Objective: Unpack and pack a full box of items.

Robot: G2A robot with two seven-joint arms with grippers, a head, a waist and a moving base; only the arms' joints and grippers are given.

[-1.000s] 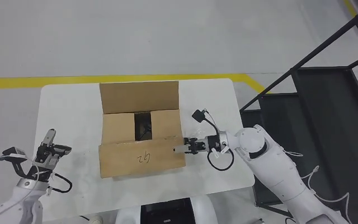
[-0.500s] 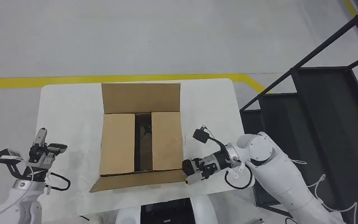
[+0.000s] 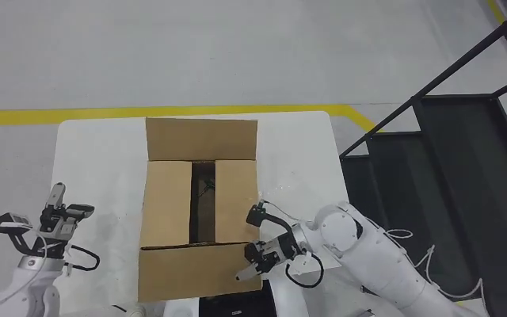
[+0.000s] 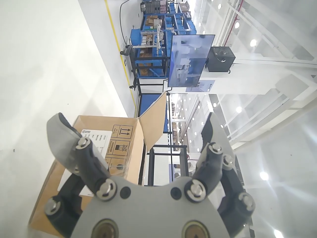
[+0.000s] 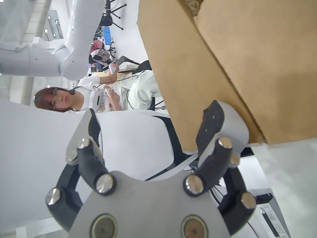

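A brown cardboard box (image 3: 238,202) stands in the middle of the white table (image 3: 95,158). Its far flap (image 3: 202,139) is laid back. The two side flaps lie shut over the top, and a narrow gap (image 3: 203,208) between them shows dark contents. The near flap (image 3: 198,273) is folded out flat toward the table's front edge. My right gripper (image 3: 247,268) is at that flap's right corner and is open. In the right wrist view one of its pads (image 5: 210,122) touches the flap (image 5: 188,70). My left gripper (image 3: 60,208) (image 4: 136,130) is open near the table's left edge, pointing forward past the box (image 4: 106,144).
A dark metal stair frame (image 3: 444,158) stands just past the table's right side. A yellow floor line (image 3: 182,113) runs behind the table. Bare tabletop lies left and right of the box.
The near flap has swung from upright down and outward to lie flat. My right gripper moved with it from the box's right side to the front corner. The left gripper drew back slightly.
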